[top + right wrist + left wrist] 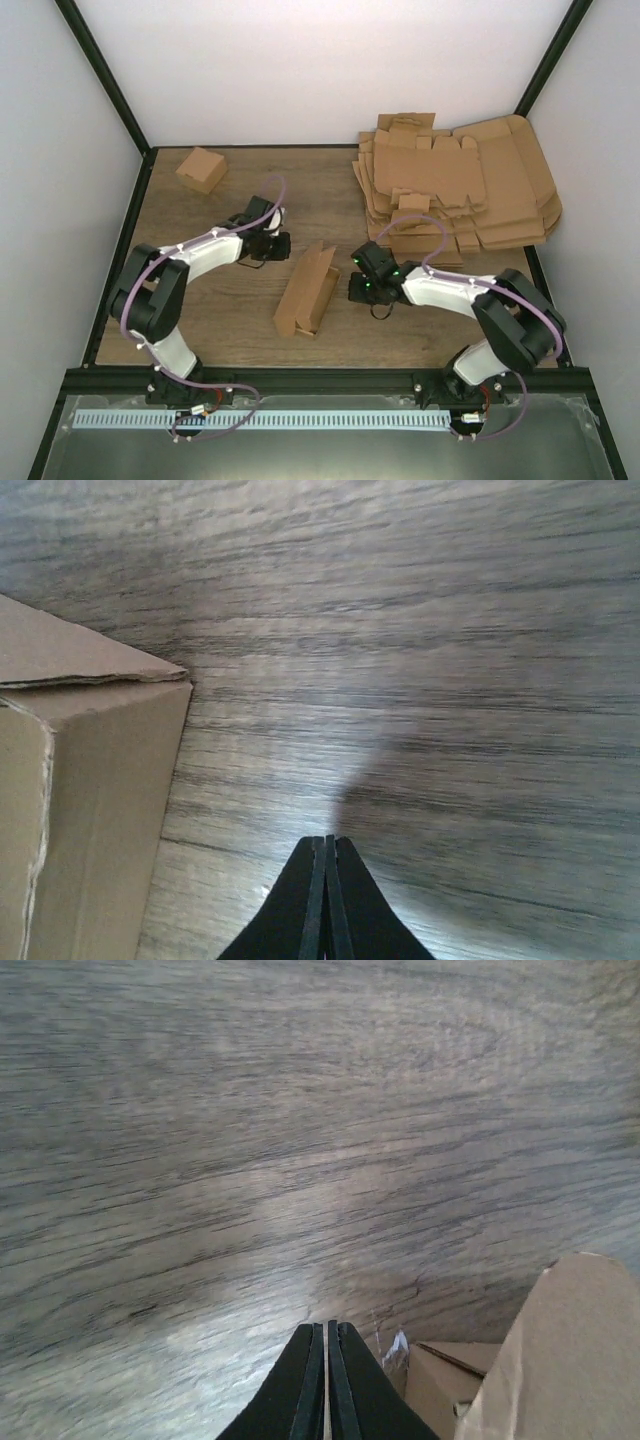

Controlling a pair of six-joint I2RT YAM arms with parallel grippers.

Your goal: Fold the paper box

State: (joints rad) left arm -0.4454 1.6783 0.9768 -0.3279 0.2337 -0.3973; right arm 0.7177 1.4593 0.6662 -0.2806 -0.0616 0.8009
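Observation:
The paper box (308,290) is a partly folded brown cardboard piece lying on the table's middle, long and narrow with raised walls. Its corner shows at the lower right of the left wrist view (540,1360) and at the left of the right wrist view (80,780). My left gripper (283,243) is shut and empty, just up and left of the box. My right gripper (352,288) is shut and empty, just right of the box. In both wrist views the fingertips are pressed together over bare wood, left (327,1328) and right (326,840).
A stack of several flat cardboard blanks (460,185) lies at the back right. A small folded brown box (201,168) stands at the back left. Black frame rails (118,250) edge the wooden table.

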